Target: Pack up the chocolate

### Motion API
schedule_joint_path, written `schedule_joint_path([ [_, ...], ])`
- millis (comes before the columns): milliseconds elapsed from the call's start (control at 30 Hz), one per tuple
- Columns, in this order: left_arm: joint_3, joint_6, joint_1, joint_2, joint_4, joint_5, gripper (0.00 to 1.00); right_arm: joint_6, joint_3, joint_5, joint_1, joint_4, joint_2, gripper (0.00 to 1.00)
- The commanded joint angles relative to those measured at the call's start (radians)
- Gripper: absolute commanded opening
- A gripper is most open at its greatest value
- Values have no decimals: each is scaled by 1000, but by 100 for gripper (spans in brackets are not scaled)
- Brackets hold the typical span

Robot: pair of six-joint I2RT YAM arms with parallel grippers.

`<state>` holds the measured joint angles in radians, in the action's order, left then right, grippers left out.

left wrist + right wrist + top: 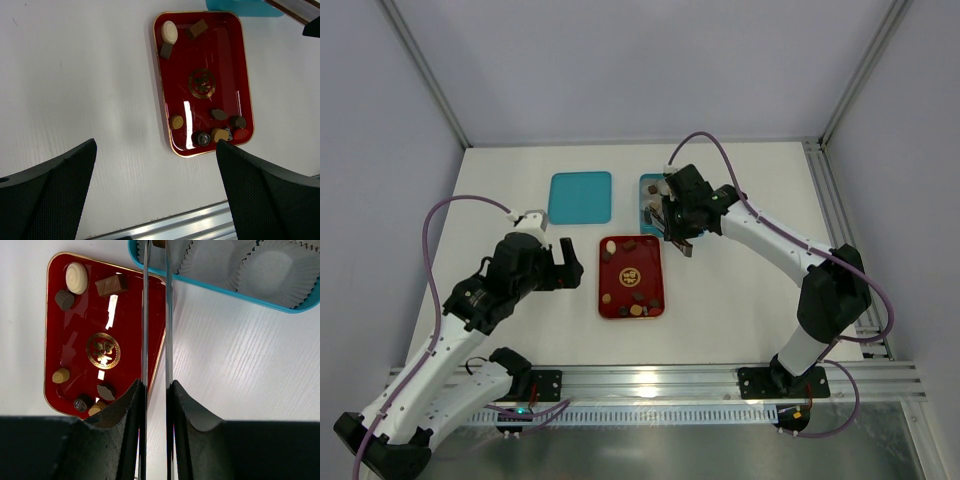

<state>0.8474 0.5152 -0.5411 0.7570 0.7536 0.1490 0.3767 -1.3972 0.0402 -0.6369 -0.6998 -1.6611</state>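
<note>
The red tray (631, 300) lies mid-table with several chocolate pieces on it: a cream oval (76, 278), a brown bar (111, 285) and small round ones near its close end (176, 121). My right gripper (156, 385) is shut on a pair of metal tongs (145, 315). Their blades reach past the tray's edge to the blue box (225, 287). A small brown bit (159, 242) shows between the tips at the frame's top edge. My left gripper (156, 145) hangs open over bare table, left of the tray (220, 60), holding nothing.
The blue box (648, 184) holds pale paper cups (270, 270) and sits behind the tray, partly hidden by my right gripper (675, 215). Its blue lid (581, 197) lies to the left. An aluminium rail (200, 220) runs along the near table edge.
</note>
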Motion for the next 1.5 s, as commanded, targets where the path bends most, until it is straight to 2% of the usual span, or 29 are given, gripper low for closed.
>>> schedule_joint_path([
  [0,2,-6,-3,-5,-22,18,100,-10,0,-10,5,33,21,21],
  [133,1,-4,-3,-5,-22,20,99,-10,-2,-8,6,31,23,24],
  [1467,2,-4,-3,-10,-20,21,100,-13,-42,-5,11,10,31,31],
])
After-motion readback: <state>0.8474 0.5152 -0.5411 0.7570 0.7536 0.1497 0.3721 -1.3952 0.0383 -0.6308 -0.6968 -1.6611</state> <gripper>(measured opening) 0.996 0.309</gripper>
